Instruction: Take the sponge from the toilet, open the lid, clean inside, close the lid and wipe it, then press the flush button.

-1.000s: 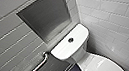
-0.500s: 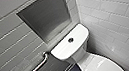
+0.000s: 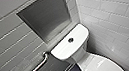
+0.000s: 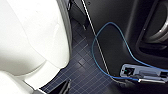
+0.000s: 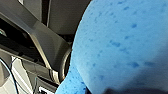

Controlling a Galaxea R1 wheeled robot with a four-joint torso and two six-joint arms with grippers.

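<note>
Sponge (image 5: 120, 42) is in the right end effector (image 5: 117, 90). It is bright blue and speckled, pressed up close to the right wrist camera, with the robot's own dark body parts behind it, off the toilet. The grip reads as clenched on the sponge, judged from nothing showing under it. The contact itself is mostly hidden, with just a dark edge at the sponge's rim. Left end effector (image 4: 65, 87): cannot tell whether clenched or released. It sits low beside the toilet's white base, over the dark blue floor tiles (image 4: 82, 72). A blue cable (image 4: 100, 50) loops across the robot's body near it.

Head view: toilet (image 3: 84, 58) stands in a corner of grey tiled walls (image 3: 111, 7). The tank top (image 3: 65, 48) is bare, with the dark flush button (image 3: 70, 40) in the middle of it. Lid (image 3: 99, 69) is in front of the tank, glossy, and looks down. A grab bar (image 3: 33, 70) is on the wall beside the tank, and a flat metal panel is above the tank.

Handling, as judgement:
- **Sponge:** likely light, soft and squashy, and not fragile. It is best pinched across its narrow middle so a broad face stays free for wiping. Squeezed too hard, it folds.
- **Lid:** rigid, smooth and probably slippery, hinged at the tank side. The best hold is under the front rim, farthest from the tank. It could drop shut if let go early.

Pickup looks done; the lid is not yet opened.
</note>
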